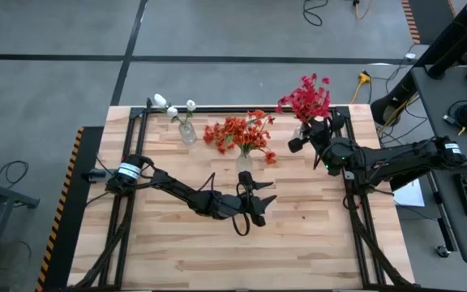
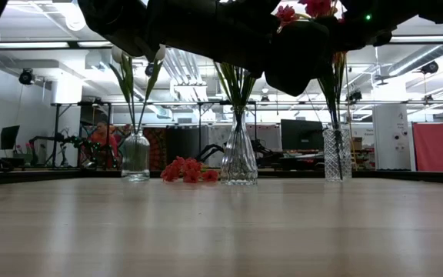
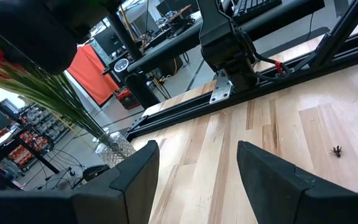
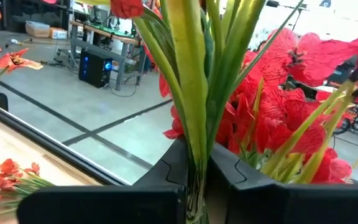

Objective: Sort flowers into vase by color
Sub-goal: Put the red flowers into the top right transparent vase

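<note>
Flowers are standing in three glass vases along the far side of the wooden table [image 1: 298,243] in the high view. White flowers [image 1: 171,106] are sitting in a small vase [image 1: 187,134], orange flowers [image 1: 239,134] in the middle vase [image 1: 245,161], and red flowers [image 1: 307,99] at the far right. The right gripper [image 1: 308,136] is reaching right up to the red stems. The left gripper [image 1: 259,203] is hanging over bare wood, just in front of the middle vase, with its fingers spread wide and nothing between them.

Low down, the three vases are standing in a row: the small vase [image 2: 135,156], the middle vase [image 2: 239,158] and a tall cut-glass vase [image 2: 335,154]. Some orange blooms [image 2: 188,170] are lying on the table between the first two vases. Dark arm parts are filling the top of this view.

From the left wrist, two dark fingers [image 3: 135,180] are sitting wide apart over the wood. Beyond them the cut-glass vase [image 3: 114,148] is holding green stems [image 3: 55,99]. A tiny dark speck [image 3: 337,150] is lying on the table.

From the right wrist, the fingers [image 4: 173,168] are pinching close around green stems [image 4: 194,93], with red blooms [image 4: 278,124] just behind. More orange blooms [image 4: 2,177] are showing off to one side.

No writing or labels are showing clearly enough to read.
</note>
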`<control>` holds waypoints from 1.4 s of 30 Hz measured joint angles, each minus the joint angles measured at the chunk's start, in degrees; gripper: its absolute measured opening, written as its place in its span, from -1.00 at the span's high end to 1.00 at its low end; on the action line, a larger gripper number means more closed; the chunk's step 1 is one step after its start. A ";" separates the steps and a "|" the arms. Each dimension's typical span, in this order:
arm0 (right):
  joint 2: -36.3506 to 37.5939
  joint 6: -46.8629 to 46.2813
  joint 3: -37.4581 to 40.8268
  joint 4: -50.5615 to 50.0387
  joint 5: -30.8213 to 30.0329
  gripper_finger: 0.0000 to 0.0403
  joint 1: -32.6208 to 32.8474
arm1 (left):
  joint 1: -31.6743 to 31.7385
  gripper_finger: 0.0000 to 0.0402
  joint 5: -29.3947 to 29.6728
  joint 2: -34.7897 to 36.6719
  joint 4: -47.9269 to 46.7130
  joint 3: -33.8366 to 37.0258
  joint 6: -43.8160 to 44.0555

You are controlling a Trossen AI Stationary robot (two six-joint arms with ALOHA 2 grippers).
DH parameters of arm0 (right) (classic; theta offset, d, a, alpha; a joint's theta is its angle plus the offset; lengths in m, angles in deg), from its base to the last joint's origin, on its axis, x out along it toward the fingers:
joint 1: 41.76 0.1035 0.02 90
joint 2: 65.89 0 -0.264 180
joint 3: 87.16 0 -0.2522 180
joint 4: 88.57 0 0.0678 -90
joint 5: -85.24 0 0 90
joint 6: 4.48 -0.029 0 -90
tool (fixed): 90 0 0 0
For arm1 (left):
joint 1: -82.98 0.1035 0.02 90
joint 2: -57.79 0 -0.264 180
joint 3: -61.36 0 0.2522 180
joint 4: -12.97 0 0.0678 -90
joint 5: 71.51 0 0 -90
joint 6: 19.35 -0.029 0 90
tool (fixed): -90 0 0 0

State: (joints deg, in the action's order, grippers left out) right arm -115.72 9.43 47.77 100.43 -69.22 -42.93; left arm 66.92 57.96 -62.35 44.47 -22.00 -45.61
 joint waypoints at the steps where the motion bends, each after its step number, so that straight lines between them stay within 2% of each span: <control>1: 0.05 0.14 0.00 0.00 0.00 0.90 0.01 | 0.00 0.01 0.00 0.00 0.00 0.00 -0.01; 17: 2.77 1.95 -0.51 0.08 -0.05 0.48 0.15 | 0.00 0.01 0.00 0.00 0.00 0.00 -0.02; 26: 3.33 3.26 -3.12 -0.93 -0.04 0.37 0.17 | 0.04 0.01 0.05 0.00 0.02 0.00 -0.02; 42: 3.26 -8.65 -8.99 -19.38 0.07 0.18 1.44 | 0.04 0.01 0.17 0.00 -0.04 0.00 -0.24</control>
State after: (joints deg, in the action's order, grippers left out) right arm -112.46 0.77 38.78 81.05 -69.16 -41.49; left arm 66.97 58.13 -62.35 44.42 -22.00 -45.85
